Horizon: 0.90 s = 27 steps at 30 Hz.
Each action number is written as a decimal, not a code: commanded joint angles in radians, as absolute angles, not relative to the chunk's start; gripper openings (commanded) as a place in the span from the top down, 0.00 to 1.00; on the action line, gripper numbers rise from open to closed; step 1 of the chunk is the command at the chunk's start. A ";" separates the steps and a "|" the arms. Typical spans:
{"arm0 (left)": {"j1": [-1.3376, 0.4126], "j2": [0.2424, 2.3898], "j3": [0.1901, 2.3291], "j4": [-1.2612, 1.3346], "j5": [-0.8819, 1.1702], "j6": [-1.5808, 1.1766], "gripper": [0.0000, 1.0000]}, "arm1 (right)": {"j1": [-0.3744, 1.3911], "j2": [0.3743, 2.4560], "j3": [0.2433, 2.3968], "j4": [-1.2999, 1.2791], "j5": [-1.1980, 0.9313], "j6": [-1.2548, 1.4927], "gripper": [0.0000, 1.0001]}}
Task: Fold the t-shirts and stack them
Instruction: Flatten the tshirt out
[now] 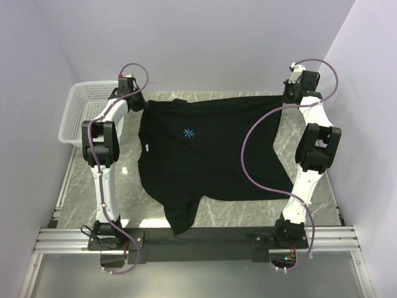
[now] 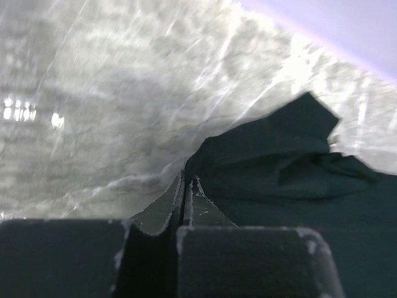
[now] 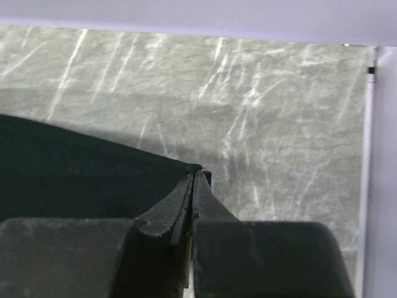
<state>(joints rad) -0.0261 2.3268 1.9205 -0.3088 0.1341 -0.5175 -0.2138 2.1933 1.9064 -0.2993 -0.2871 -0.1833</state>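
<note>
Grey veined marble tops the table (image 1: 229, 214), closed in by pale lilac walls (image 1: 198, 37). One black t-shirt (image 1: 211, 155) lies spread on it, chest up, with its blue starburst logo (image 1: 189, 132) showing. It stretches between the two pairs of jaws and runs from them toward the arm bases, one sleeve (image 1: 183, 217) reaching to the near edge. The right gripper (image 3: 195, 177) has its jaws pressed together on a corner of the cloth, which pulls taut away to their left. The left gripper (image 2: 188, 183) also has its jaws together, with bunched cloth meeting the tips on their right side. It looks pinched there, though the bite itself is hard to make out. Outward of the left jaws stands one white mesh basket (image 1: 71, 121). That makes one shirt, one basket and two grippers; no second shirt shows. The cloth is likely light and limp, and will sag and wrinkle wherever it is unsupported. It is best taken at corners, hem or shoulder seams, at two points at once, under gentle tension.
</note>
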 commanded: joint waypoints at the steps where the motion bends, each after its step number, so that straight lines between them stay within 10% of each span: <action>1: -0.011 2.287 1.983 -0.276 0.201 -0.523 0.99 | -0.224 2.140 1.904 -0.262 -0.336 -0.173 1.00; 10: -0.011 2.319 1.914 -0.347 0.178 -0.574 0.87 | -0.215 2.131 1.839 -0.295 -0.288 -0.212 1.00; 20: -0.012 2.316 1.925 -0.305 0.176 -0.578 0.48 | -0.206 2.103 1.763 -0.290 -0.330 -0.241 1.00; 27: -0.012 2.423 2.103 -0.339 0.210 -0.580 0.44 | -0.199 2.109 1.776 -0.294 -0.345 -0.235 1.00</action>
<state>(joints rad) -0.0154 2.3844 2.0163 -0.3489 0.1860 -0.5705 -0.2070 2.1860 1.7599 -0.3130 -0.3286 -0.2295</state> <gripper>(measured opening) 0.562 0.007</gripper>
